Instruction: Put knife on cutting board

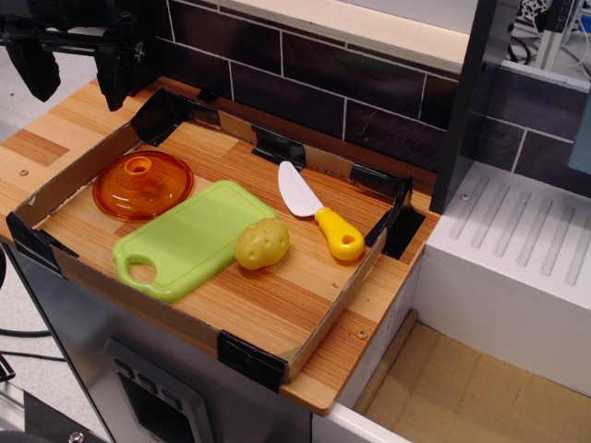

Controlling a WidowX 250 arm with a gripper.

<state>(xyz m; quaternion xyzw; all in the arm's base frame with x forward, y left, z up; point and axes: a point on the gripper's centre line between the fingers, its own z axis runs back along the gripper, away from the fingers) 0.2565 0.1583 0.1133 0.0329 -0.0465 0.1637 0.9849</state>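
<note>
The knife (319,215) has a white rounded blade and a chunky yellow handle. It lies flat on the wooden counter at the back right of the boxed area, handle toward the right. The light-green cutting board (189,238) lies to its left, with its oval handle hole at the front left. A yellow toy potato (261,244) rests at the board's right edge, between board and knife. My gripper (78,57) hangs at the top left, high above the counter and far from the knife. Its two dark fingers stand apart with nothing between them.
A round orange lid (143,183) sits left of the board. A low cardboard wall (328,314) with black corner tape rims the counter. A dark tiled wall stands behind. A white drainer surface (517,240) lies to the right.
</note>
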